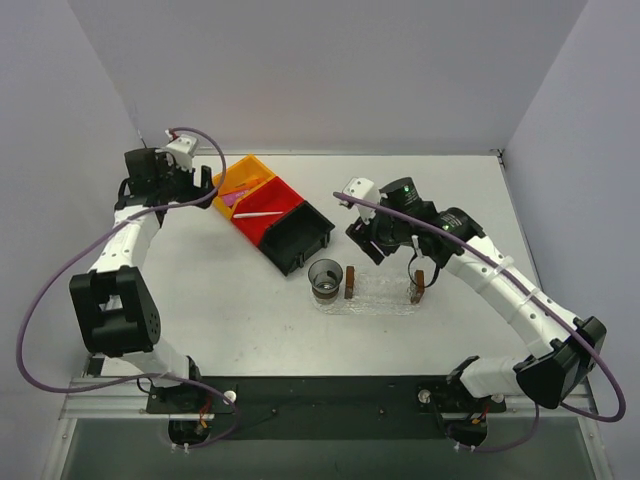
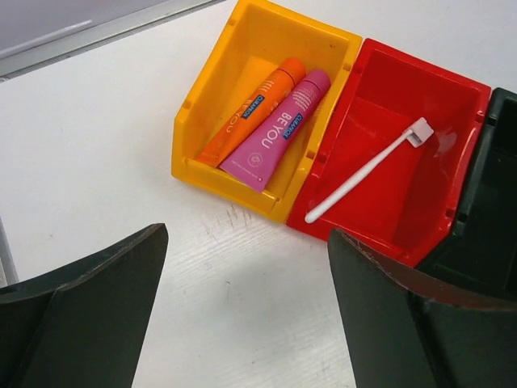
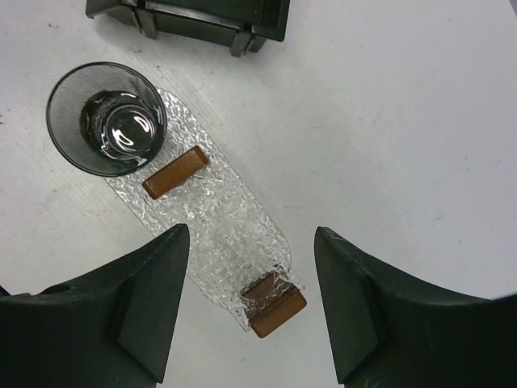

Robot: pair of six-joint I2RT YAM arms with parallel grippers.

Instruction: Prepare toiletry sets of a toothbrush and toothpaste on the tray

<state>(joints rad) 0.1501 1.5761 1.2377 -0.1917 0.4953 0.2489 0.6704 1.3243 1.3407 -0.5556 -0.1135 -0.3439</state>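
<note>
The left pincer [image 2: 249,234] hung over the white surface [image 2: 97,162] with its jaws spread wide, gripping nothing. The right pincer [image 3: 250,234] was only partly open and empty, poised above the tray [image 3: 222,214]. The tray lay flat on the surface, near the right arm. Three bins stood touching in a row: an orange bin [image 2: 202,137], a red bin [image 2: 380,97] and a black bin [image 1: 297,237], the black one nearest the tray. A clear glass [image 3: 107,120] stood upright at one rounded end of the tray. The toothbrush [image 2: 363,174] lay slantwise in the red bin. The toothpaste [image 2: 275,137] lay in the orange bin, an orange tube [image 2: 246,117] and a pink tube [image 2: 291,109] side by side and touching. Two small brown blocks sat on the tray, one [image 3: 175,171] just beside the glass, the other [image 3: 276,305] at the opposite end.
</note>
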